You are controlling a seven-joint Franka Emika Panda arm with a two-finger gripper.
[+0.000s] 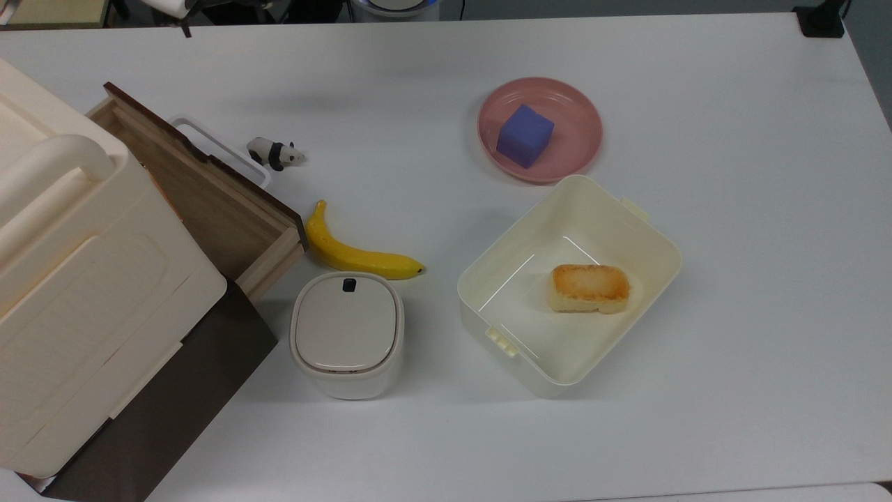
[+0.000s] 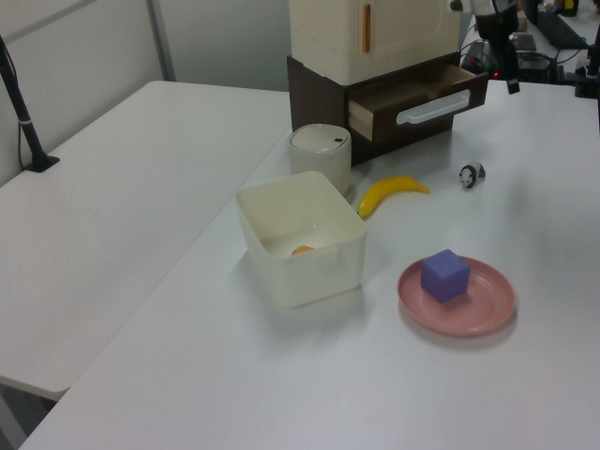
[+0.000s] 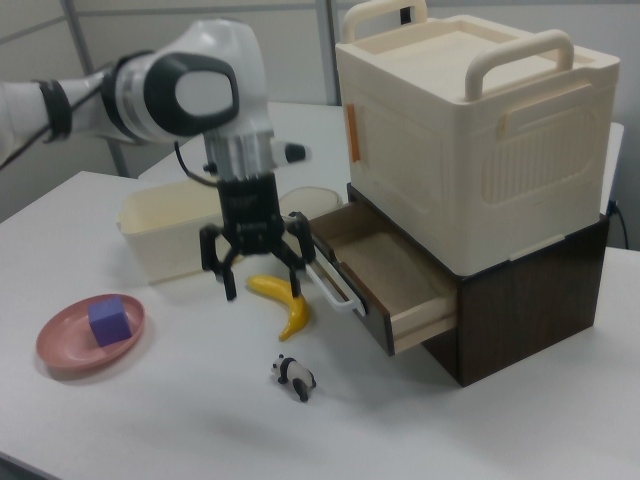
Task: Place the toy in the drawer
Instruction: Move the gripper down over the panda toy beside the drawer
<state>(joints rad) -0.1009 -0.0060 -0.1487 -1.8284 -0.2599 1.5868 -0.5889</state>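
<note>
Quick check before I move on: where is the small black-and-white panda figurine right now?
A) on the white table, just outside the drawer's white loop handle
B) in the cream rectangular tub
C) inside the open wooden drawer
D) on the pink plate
A: the small black-and-white panda figurine stands on the white table beside the white loop handle of the open wooden drawer, with the hand open above it.

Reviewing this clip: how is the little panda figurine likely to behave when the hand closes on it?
The panda figurine looks rigid, with a moulded body, so it probably won't deform. It is far smaller than the banana, so likely light and easy to knock aside. Standing on four short legs on the smooth table, it may tip or slide if the open hand touches one side first.
</note>
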